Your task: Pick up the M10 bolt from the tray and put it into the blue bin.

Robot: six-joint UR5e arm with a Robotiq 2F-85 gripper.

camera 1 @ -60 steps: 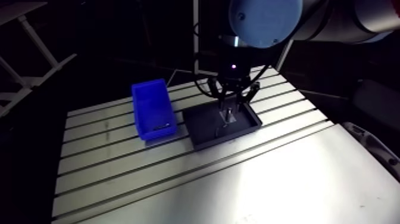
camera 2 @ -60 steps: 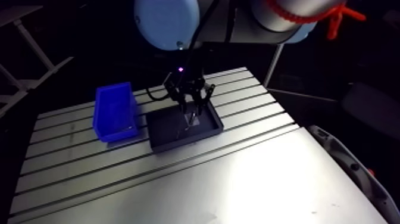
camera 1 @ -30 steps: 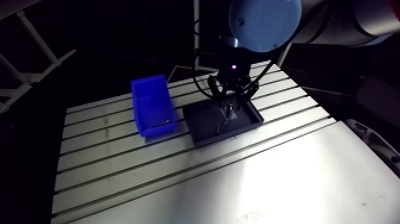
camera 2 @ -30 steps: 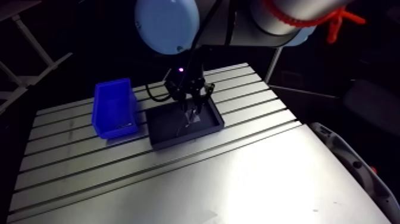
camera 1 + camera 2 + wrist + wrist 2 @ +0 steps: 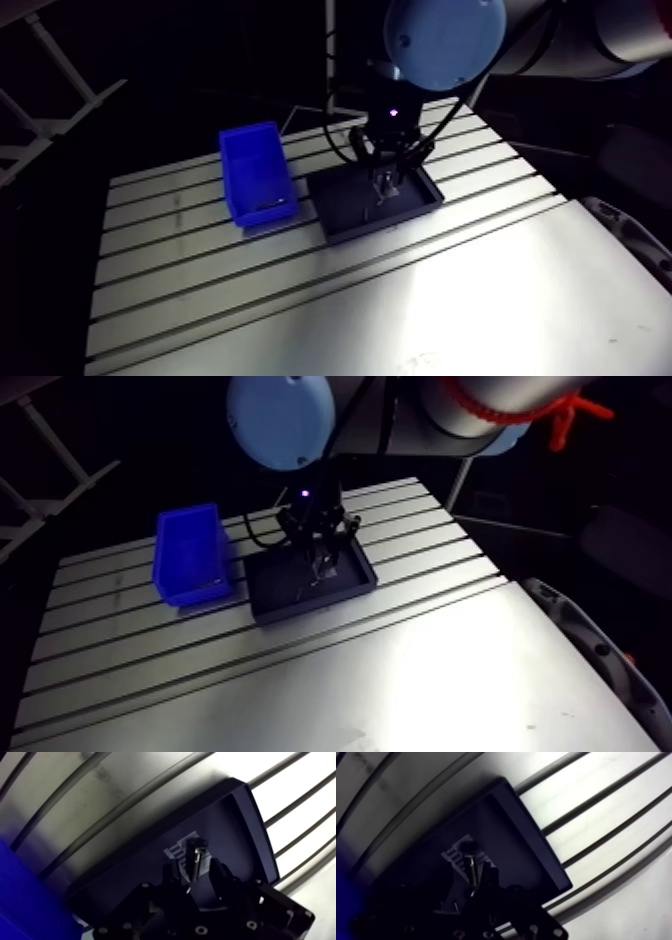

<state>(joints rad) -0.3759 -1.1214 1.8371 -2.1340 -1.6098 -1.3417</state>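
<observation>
Grasp step: gripper [image 5: 193, 868] straddling the M10 bolt [image 5: 195, 858] in the tray [image 5: 251, 819].
Its fingers stand apart, gripping nothing, one on each side of the bolt, which lies flat near the tray's middle. Next, judging by this, they must close on the shank, lift clear of the rim and cross the bench [image 5: 400, 290] to the blue bin [image 5: 255, 175] just beside the tray.

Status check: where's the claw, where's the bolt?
Claw open, low over the tray. Bolt lying on tray, inside the claw's gap, not gripped. Nothing between tray and bin.
</observation>
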